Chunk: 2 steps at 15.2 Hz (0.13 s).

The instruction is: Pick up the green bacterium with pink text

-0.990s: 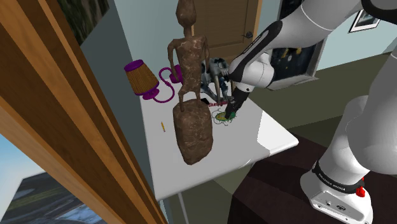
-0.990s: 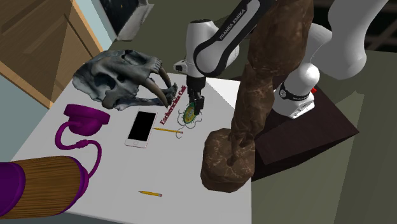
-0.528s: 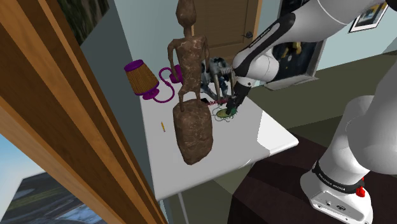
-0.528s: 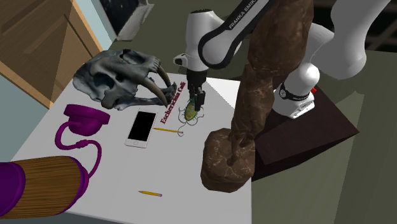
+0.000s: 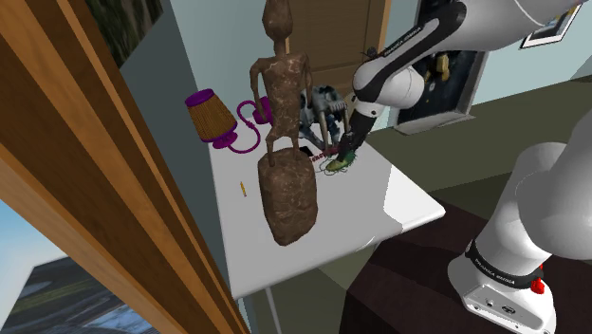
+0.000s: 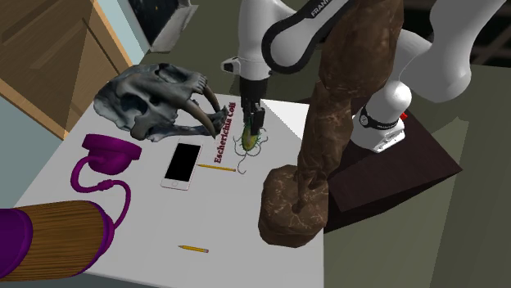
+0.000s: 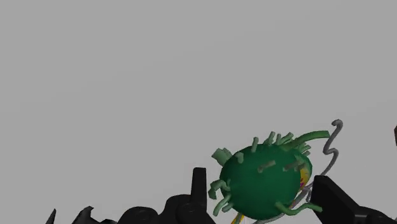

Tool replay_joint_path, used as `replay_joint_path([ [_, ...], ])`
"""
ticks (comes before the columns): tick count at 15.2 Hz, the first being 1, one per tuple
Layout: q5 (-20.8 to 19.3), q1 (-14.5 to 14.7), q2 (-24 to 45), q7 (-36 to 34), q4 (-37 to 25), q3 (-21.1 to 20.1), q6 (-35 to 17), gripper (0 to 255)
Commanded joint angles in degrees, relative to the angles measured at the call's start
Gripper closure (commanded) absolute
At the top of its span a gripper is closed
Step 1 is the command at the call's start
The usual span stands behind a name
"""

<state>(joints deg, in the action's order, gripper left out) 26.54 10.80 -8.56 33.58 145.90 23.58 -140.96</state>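
Bacterium, green, pink text strip pointing toward the skull, sits directly between the fingertips of the end effector, clamped on it close over the surface; vertical lift is indicated.

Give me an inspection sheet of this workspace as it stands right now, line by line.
Surface: white tabletop, level.
Job's things: green bristly bacterium model with dark pink lettering, clasped between the claw's fingers.
Clutter: grey sabre-toothed skull; white phone with black screen; yellow pencil beside the phone; second yellow pencil; tall brown stone-like figure; purple lamp with wooden shade.
Grippers: black claw, pointing down, shut on the bacterium.
Cables: purple curly cord on the lamp.
Surroundings: wooden door; wooden frame; dark stand.
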Motion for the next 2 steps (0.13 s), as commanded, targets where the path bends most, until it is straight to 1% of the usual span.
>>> replay_joint_path([
  [1, -1.1, -0.3, -0.8, -0.9, -0.5, -0.1, 0.9, 255],
  [2, -1.1, -0.3, -0.9, -0.9, -0.5, -0.1, 0.9, 255],
])
